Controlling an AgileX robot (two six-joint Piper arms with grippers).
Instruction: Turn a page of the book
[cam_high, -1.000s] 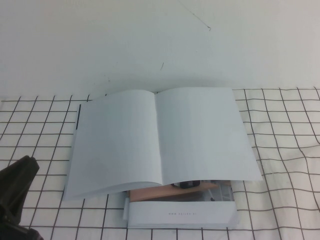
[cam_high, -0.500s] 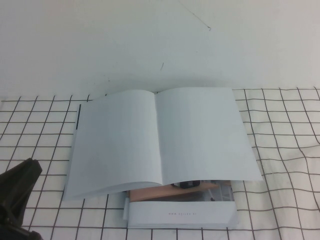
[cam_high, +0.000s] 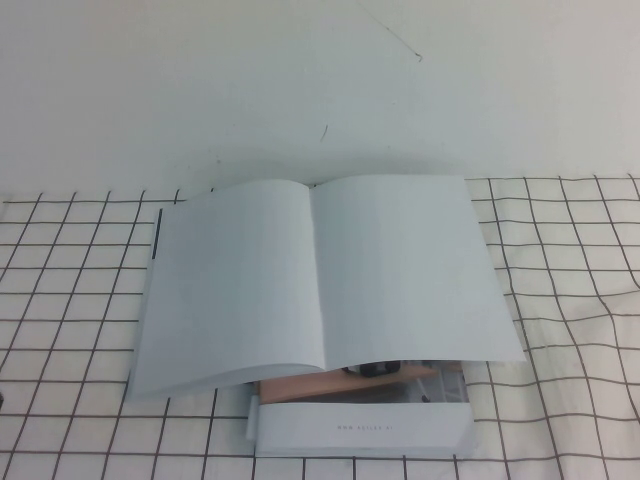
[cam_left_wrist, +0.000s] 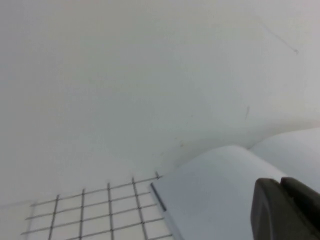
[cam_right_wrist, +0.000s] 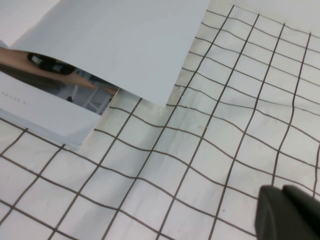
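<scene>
The book (cam_high: 320, 280) lies open on the checked cloth, and both facing pages are plain white. The page with small colour photos is hidden. No gripper shows in the high view. In the left wrist view my left gripper (cam_left_wrist: 282, 186) is shut and empty, raised beside the book's left page (cam_left_wrist: 215, 200). In the right wrist view my right gripper (cam_right_wrist: 283, 192) is shut and empty above the cloth, apart from the book's right page corner (cam_right_wrist: 125, 40).
A thicker white block with small grey print (cam_high: 360, 425) lies under the book's near edge, with a printed brown-and-dark sheet (cam_high: 340, 383) showing between them. White cloth with a black grid (cam_high: 570, 300) covers the table. A plain white wall (cam_high: 300, 80) stands behind.
The left arm's dark shape at the lower left of the high view has drawn back out of that view. The book has not moved.
</scene>
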